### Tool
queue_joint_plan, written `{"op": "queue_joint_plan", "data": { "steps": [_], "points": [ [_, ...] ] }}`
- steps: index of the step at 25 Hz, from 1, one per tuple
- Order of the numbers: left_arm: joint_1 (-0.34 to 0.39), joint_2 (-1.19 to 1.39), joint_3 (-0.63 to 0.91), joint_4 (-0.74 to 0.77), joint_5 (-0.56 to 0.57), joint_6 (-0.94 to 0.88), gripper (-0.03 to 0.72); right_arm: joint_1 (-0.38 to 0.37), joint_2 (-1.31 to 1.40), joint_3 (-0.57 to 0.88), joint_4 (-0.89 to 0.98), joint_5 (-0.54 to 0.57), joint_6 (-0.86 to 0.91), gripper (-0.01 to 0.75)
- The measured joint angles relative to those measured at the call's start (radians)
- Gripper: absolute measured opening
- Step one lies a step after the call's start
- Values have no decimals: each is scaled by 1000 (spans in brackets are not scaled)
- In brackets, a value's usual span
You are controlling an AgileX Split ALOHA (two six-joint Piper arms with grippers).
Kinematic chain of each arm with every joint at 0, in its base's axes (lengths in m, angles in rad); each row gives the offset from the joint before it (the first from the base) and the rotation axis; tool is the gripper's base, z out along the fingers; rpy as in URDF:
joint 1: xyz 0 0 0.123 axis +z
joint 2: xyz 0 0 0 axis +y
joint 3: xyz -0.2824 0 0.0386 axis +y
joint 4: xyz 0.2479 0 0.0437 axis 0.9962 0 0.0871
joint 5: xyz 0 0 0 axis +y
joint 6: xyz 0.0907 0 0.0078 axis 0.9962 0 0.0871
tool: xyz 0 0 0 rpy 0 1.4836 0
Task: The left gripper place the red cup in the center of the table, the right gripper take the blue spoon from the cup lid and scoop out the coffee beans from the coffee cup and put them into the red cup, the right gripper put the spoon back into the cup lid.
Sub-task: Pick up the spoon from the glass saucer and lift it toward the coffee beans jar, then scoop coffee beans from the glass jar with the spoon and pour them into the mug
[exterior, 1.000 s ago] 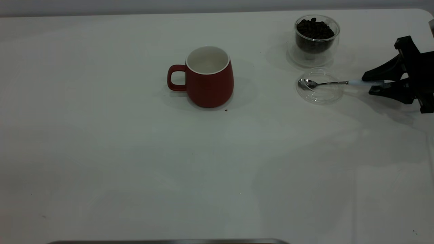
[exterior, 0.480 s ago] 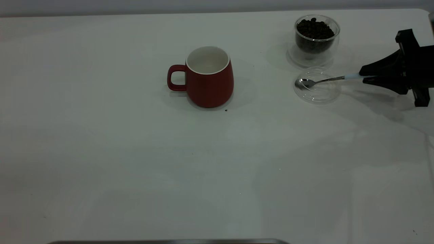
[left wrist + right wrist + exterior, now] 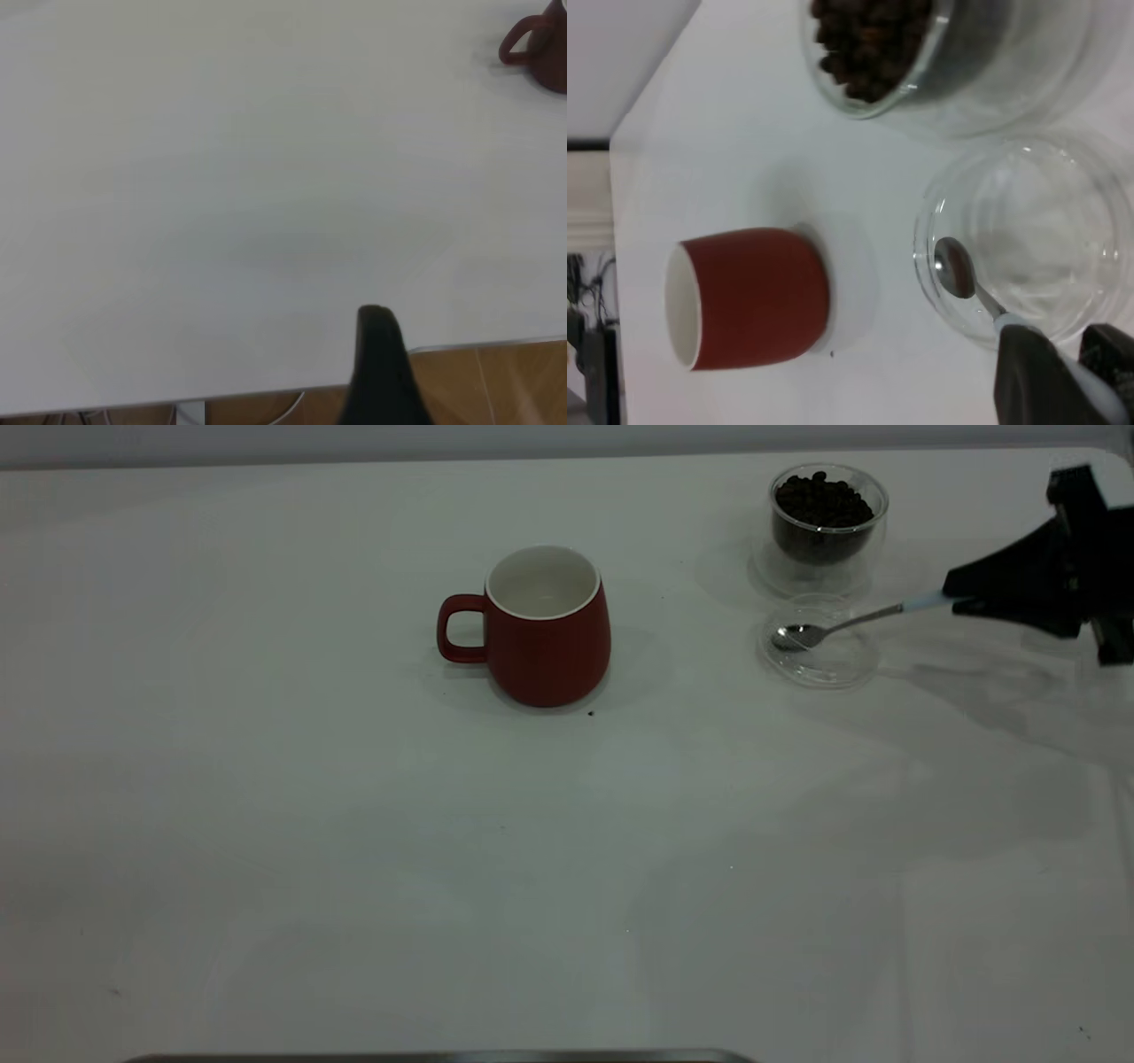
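Note:
The red cup [image 3: 547,627] stands upright near the middle of the table [image 3: 354,824], white inside, handle to the left; it also shows in the right wrist view [image 3: 749,297]. The coffee cup [image 3: 827,522] with coffee beans [image 3: 822,500] stands at the back right. The clear cup lid [image 3: 817,642] lies just in front of it. My right gripper [image 3: 961,598] is shut on the blue spoon's [image 3: 850,622] pale handle and holds it tilted, its metal bowl low over the lid [image 3: 1028,239]. Only one finger [image 3: 379,363] of my left gripper shows, by the table's edge.
A small dark speck [image 3: 591,712] lies by the red cup's base. The table's far edge runs close behind the coffee cup. A wooden floor [image 3: 496,381] shows past the table's edge in the left wrist view.
My right gripper closed on the spoon's handle and rose toward the back, tilting the handle end up. The lid slid slightly left and back.

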Motion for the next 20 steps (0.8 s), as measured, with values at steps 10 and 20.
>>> {"op": "queue_joint_plan", "data": {
  "steps": [10, 20],
  "points": [
    [0, 0, 0, 0, 0, 0, 586, 0, -191, 3, -10, -80, 50, 113],
    [0, 0, 0, 0, 0, 0, 586, 9, -201, -18, 142, -227, -2, 113]
  ]
}}
